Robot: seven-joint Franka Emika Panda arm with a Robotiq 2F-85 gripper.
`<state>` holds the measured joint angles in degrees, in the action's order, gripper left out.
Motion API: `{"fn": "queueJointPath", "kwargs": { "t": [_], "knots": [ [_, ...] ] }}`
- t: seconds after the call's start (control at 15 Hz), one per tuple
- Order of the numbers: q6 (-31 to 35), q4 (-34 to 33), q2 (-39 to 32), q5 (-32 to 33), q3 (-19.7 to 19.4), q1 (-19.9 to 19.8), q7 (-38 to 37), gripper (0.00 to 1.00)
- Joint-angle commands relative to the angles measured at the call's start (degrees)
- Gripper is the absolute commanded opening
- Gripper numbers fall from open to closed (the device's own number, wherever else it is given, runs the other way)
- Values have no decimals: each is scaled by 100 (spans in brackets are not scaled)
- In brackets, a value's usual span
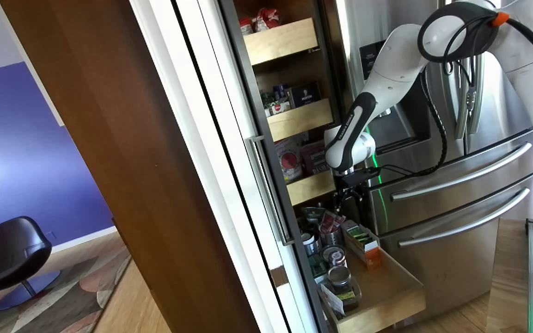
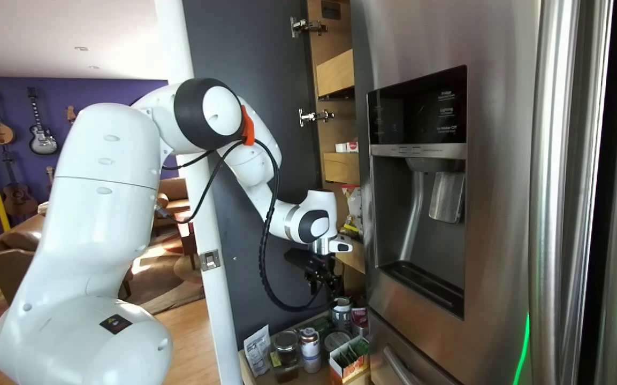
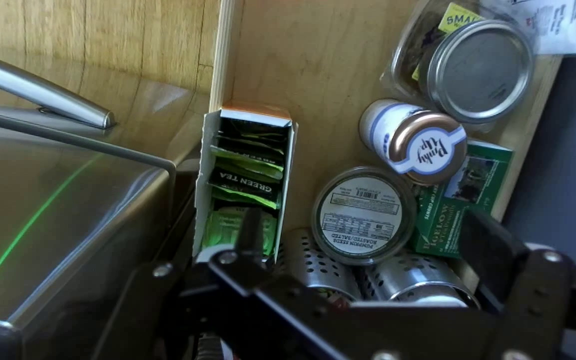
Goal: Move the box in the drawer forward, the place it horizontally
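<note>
The pale wood drawer (image 1: 386, 309) is pulled out; its floor shows in the wrist view (image 3: 292, 65). An open-topped carton (image 3: 209, 150) of green tea packets, with white walls and an orange end, stands along one side wall. It shows in both exterior views (image 1: 373, 259) (image 2: 348, 370). A closed green carton (image 3: 447, 215) lies by the opposite wall, partly under a jar. I cannot tell which carton is the box. My gripper (image 3: 365, 220) is open and empty above the drawer's rear, one finger over the tea carton's near end, the other near the green carton. It shows in an exterior view (image 1: 348, 201).
A round tub (image 3: 362, 215), a copper-lidded jar (image 3: 432, 150), a glass jar (image 3: 480, 70) and perforated steel cups (image 3: 317, 262) crowd the drawer. The steel fridge (image 3: 68, 225) stands close beside it. A shelf (image 1: 310, 187) is just above; the cabinet door (image 2: 265, 214) stands open.
</note>
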<state>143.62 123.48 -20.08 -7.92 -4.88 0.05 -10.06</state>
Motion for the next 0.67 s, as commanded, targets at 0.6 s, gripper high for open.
{"fn": "queueJointPath", "kwargs": {
  "t": [0.6],
  "knots": [
    [77, -237, -592, 101, 49, 100, -470, 100]
  ]
}}
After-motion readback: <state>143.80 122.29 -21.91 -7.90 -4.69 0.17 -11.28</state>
